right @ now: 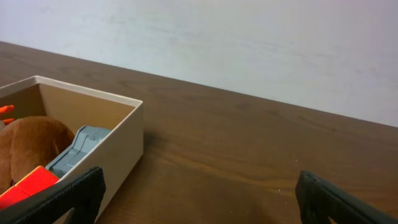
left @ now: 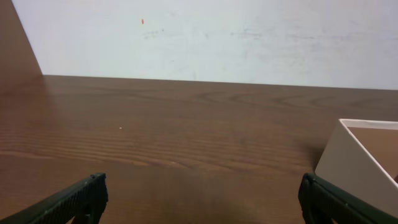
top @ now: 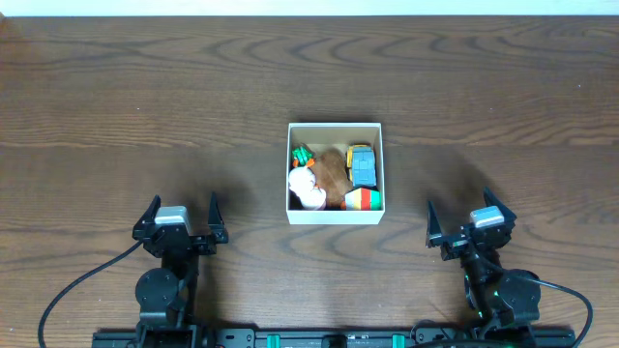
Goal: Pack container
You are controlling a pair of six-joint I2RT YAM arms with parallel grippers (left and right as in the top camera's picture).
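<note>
The container (top: 335, 214), a small square white-walled box, sits mid-table with several small toys inside: a brown plush (top: 332, 172), a grey and yellow toy (top: 362, 162), a white one (top: 308, 189) and a striped red-green one (top: 364, 200). My left gripper (top: 184, 210) rests open near the front edge, left of the box and apart from it, nothing between its fingers. My right gripper (top: 466, 217) stands open to the box's right, also empty. The left wrist view catches the box's white corner (left: 353, 163); the right wrist view shows its wall (right: 121, 149) and the brown plush (right: 31, 140).
Dark wooden tabletop (top: 145, 106) spreads around the box on all sides. A pale wall (left: 205, 37) rises behind the table's far edge. Black cables (top: 77, 290) loop from the grippers out to the sides and down toward the front edge.
</note>
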